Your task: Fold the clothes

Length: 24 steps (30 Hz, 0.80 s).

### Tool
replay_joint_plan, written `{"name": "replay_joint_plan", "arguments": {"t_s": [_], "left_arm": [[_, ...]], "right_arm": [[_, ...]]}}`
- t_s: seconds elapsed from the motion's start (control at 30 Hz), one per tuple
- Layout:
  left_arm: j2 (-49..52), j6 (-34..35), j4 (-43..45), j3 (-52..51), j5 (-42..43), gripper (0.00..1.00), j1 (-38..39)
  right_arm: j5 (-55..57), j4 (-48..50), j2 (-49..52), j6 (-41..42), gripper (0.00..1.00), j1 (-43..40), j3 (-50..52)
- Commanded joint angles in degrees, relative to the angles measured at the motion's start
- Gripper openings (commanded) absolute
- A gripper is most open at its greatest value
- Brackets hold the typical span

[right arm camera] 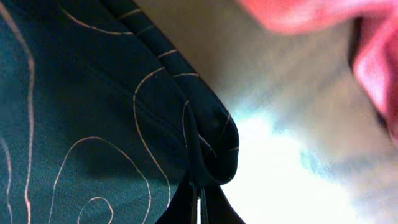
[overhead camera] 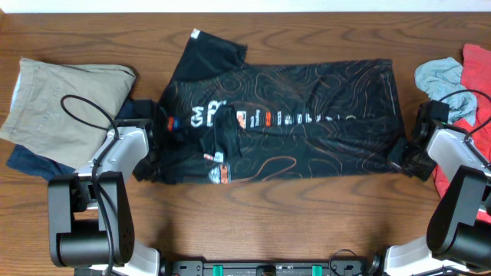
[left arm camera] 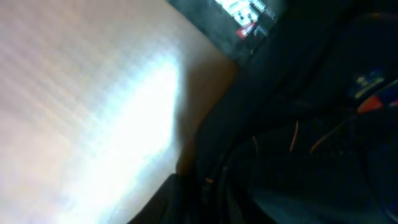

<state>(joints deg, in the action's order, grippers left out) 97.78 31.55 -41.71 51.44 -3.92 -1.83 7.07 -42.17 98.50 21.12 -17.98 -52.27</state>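
Observation:
The clothes (overhead camera: 307, 130), a black jersey with thin orange contour lines and white and orange logos, lie spread across the middle of the table, with one sleeve sticking out at the back left. My left gripper (overhead camera: 152, 152) is at the jersey's near left corner. In the blurred left wrist view, dark folds of the clothes (left arm camera: 298, 124) bunch into the left gripper (left arm camera: 199, 208), which looks shut on them. My right gripper (overhead camera: 403, 153) is at the near right corner. There the right gripper (right arm camera: 199, 208) pinches a folded corner of the clothes (right arm camera: 74, 112).
A beige garment (overhead camera: 65, 96) lies on a navy one (overhead camera: 31, 162) at the far left, close to my left arm. A grey-blue cloth (overhead camera: 439, 77) and a red cloth (overhead camera: 477, 73) lie at the far right. The red cloth (right arm camera: 311, 12) also shows beyond the pinched corner.

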Motion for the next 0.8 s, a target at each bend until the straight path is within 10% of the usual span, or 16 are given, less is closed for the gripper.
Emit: {"name": "replay_joint_plan", "arguments": {"t_s": [0.0,0.57,0.77], "left_arm": [[2.1,0.04,-5.25,-1.53,-1.05,0.2,-0.37],[-3.89,-3.67,-16.83,-1.16,-1.03,0.22,-0.35],[-14.27,-6.05,-17.11,1.18,-1.05,0.7,-0.35]], "right_arm": [[1.95,-3.63,1.6,2.16,0.01,-1.31,2.08],[-2.14,-14.14,-3.19,2.51,0.01,-4.13,1.46],[-8.81,-12.92,-11.65,-1.51,0.23,-4.13,-3.23]]}}
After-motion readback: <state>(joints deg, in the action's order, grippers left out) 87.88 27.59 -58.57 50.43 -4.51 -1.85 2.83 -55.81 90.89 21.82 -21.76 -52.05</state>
